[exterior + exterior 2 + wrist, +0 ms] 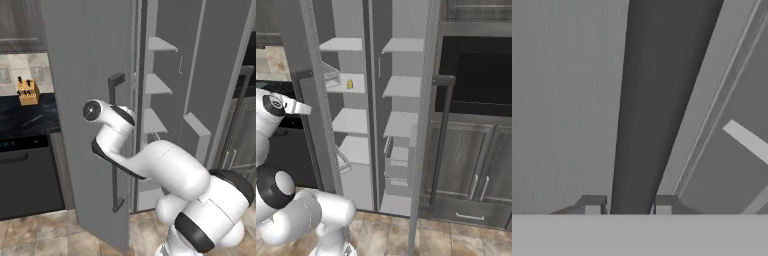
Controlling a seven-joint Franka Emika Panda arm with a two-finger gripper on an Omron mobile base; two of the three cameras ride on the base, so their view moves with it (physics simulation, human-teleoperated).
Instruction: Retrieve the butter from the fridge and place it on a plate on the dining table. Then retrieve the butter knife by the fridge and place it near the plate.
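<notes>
**Left base view.** Fridge (90, 100): tall grey unit, its left door swung out toward the camera, so the pale inner shelves (157, 86) lie beyond and to the right of the gripper. Dark vertical bar handle (115, 145) on that door; the arm reaches to it at mid height, the wrist hiding the gripper itself. Judged reason: the door is held by its handle so it can be drawn wide enough for access. Knife block (27, 91): tan, on the black table far to the left of the gripper, well apart; not the task's knife.

**Right base view.** Both doors stand open. Butter (349, 85): small yellow item on an upper inner shelf in the left compartment, beyond the door the arm is at, above and past the gripper, untouched. It sits there as stored stock, not yet fetched. Second door with its own bar handle (442, 140) stands to the far right, well apart from the gripper. Dark wood cupboards (471, 165) behind it.

**Hand view.** Gripper (628, 206): two light grey finger tips, one on each side of the dark handle bar (657, 100), drawn in close against it, pinching the bar. Grey door panel (562, 100) lies just behind the bar. A pale shelf edge (746, 141) shows off to the right, past the door's rim. Judged stage: door opening, before any reach for the butter.
</notes>
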